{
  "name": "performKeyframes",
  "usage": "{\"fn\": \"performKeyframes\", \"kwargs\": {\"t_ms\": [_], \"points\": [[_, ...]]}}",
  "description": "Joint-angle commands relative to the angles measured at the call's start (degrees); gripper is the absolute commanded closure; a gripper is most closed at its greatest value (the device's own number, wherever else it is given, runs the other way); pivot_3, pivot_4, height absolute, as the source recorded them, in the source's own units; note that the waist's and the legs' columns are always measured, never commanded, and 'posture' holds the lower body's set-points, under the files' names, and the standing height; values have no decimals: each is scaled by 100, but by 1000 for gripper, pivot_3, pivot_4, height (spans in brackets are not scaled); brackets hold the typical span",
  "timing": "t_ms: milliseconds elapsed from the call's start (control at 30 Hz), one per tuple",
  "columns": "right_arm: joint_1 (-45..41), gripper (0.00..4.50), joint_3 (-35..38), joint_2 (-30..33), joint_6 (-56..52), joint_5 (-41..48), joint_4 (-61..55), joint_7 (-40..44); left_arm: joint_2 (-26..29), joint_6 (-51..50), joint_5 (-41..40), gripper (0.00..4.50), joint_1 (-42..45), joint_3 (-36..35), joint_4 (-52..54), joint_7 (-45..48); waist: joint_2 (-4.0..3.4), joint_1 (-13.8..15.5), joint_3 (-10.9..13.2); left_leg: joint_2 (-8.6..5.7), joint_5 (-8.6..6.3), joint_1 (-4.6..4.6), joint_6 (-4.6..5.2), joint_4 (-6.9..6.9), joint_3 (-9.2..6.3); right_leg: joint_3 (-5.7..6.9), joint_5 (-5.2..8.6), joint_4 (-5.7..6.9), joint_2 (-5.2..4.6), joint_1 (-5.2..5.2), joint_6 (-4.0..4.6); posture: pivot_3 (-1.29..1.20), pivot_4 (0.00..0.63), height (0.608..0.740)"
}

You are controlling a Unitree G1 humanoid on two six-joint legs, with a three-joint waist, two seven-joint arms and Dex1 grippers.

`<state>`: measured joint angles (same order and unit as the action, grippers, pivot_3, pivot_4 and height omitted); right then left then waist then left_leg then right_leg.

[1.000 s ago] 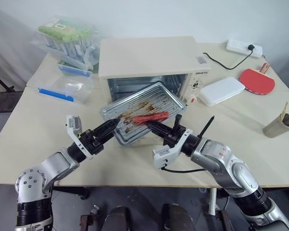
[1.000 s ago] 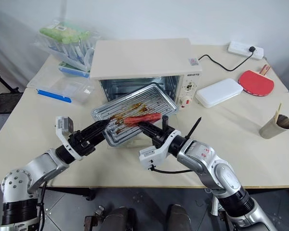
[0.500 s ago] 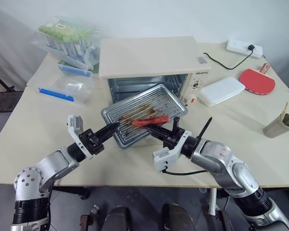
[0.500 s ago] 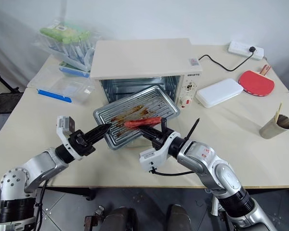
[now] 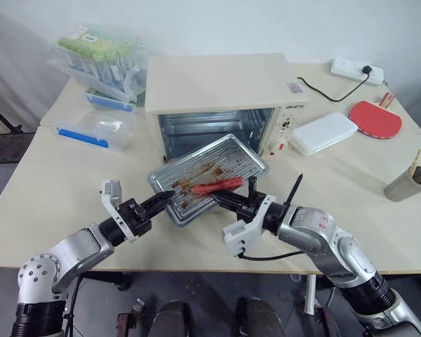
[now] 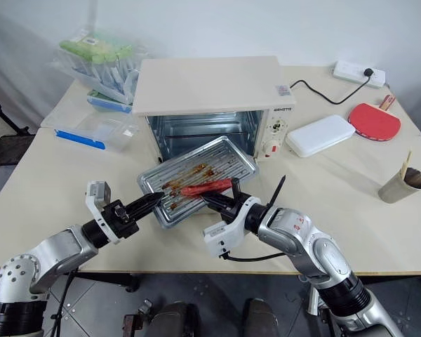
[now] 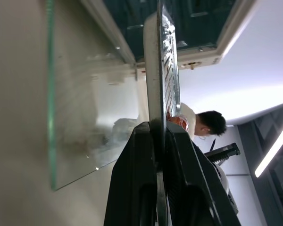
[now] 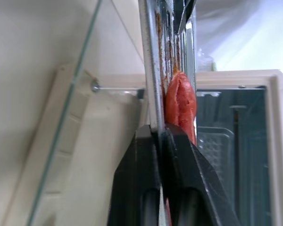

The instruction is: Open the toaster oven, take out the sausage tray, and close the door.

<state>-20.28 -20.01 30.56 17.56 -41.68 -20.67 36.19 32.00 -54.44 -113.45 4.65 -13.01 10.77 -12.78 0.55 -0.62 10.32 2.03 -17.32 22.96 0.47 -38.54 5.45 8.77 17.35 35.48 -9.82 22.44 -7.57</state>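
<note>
Cream tabletop (image 5: 49,175) fills the room's middle, with the toaster oven (image 5: 221,91) at twelve o'clock, its cavity open and the glass door (image 7: 78,117) folded down flat. Just in front, the sausage tray (image 5: 209,175) hangs above the door, tilted, the sausage (image 5: 217,186) lying on it. At eight o'clock the left gripper (image 5: 167,197) pinches the tray's rim; at five o'clock the right gripper (image 5: 221,199) clamps the near edge.

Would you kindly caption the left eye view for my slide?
Both grippers, left and right, grip the sausage tray before the open toaster oven.
</note>
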Motion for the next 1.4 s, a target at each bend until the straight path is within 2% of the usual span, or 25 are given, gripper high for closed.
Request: {"fn": "performKeyframes", "kwargs": {"t_ms": [33,100,133,200,433,567,900,1133,1400], "points": [[-26,4500,96,-5,15,770,-228,207,26,-33,45,4500,-145,76,218,-252,0,41,0,0,0,0,0,0,2,-1,0,-2,0,0,0,0,150,740],[-71,4500,89,18,115,873,-177,272,14,-21,45,4500,-167,48,237,-286,0,46,0,0,0,0,0,-2,5,-4,0,-5,1,-1,0,0,150,740],[-104,3896,90,15,146,911,-153,287,12,-28,45,4500,-182,37,248,-291,0,48,0,1,0,0,0,-4,5,-5,0,-5,2,-1,0,0,150,740],[-171,3415,88,23,172,1002,-105,325,5,-35,45,4500,-219,14,288,-298,0,52,0,1,0,1,0,-6,4,-5,1,-5,3,-2,1,0,150,740],[-226,1138,32,106,276,1297,7,458,-41,-36,45,4500,-298,-58,363,-286,0,53,0,1,0,0,0,-6,7,-15,1,-8,5,-2,1,0,150,740],[-273,11,7,140,309,1388,68,534,-111,-47,45,4500,-345,-98,365,-301,0,55,0,1,0,0,0,-7,7,-17,1,-8,6,-2,1,0,150,740],[-797,11,123,107,206,1789,427,726,-233,-189,45,4500,-381,-258,296,-347,0,52,0,3,0,0,0,-9,9,-22,1,-9,9,-1,1,0,150,740],[-1155,11,249,453,387,3062,724,1556,-7,-533,45,4500,-599,-595,281,-53,0,53,0,4,0,0,0,-7,10,-26,1,-14,12,-2,1,0,150,740],[-1287,11,493,1114,-575,4640,748,2806,483,-921,45,4500,-1308,-1107,264,524,-1,50,1,7,-1,0,1,-3,11,-34,1,-17,17,1,2,0,150,740]]}}
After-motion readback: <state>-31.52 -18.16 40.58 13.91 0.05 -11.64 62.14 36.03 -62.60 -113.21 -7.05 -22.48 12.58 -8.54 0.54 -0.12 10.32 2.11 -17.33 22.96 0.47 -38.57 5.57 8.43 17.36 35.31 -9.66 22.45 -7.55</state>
